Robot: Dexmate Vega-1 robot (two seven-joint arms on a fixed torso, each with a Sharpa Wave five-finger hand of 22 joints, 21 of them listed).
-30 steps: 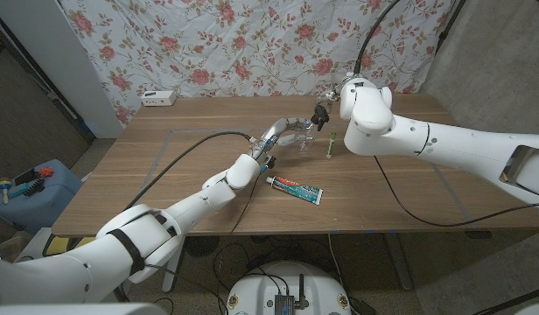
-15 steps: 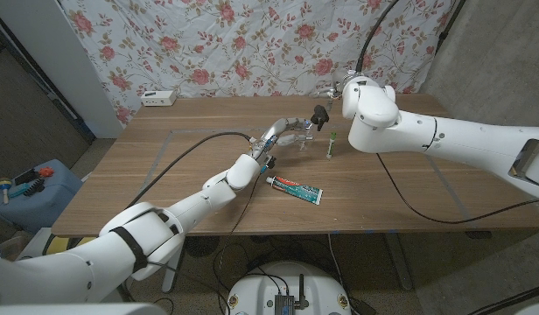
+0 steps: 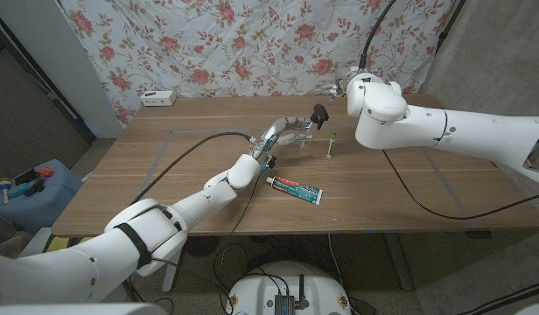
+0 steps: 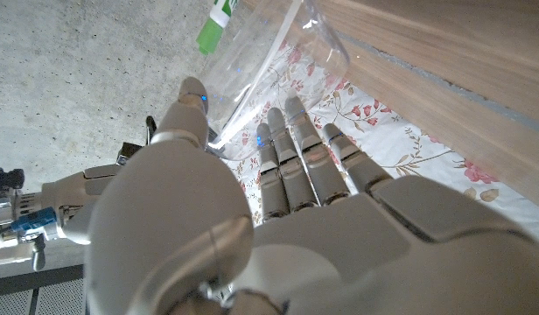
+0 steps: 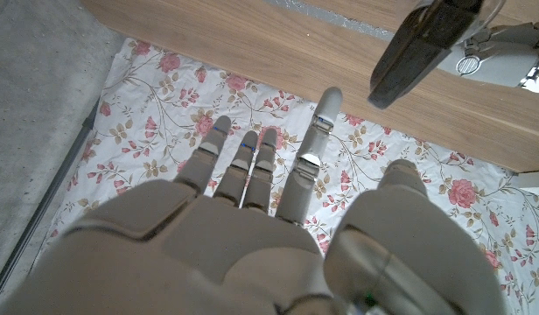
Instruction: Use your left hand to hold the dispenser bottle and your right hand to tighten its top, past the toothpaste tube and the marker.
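Past the toothpaste tube (image 3: 295,189), my left hand (image 3: 285,131) clasps the clear dispenser bottle (image 3: 304,136), steadying it for tightening. My right hand (image 5: 252,219), fingers spread and empty, sits near its black top (image 3: 319,114), marker (image 3: 332,145) alongside.

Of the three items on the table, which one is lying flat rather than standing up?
The toothpaste tube lies flat near the front. The marker stands upright, and the clear dispenser bottle is upright in the left hand.
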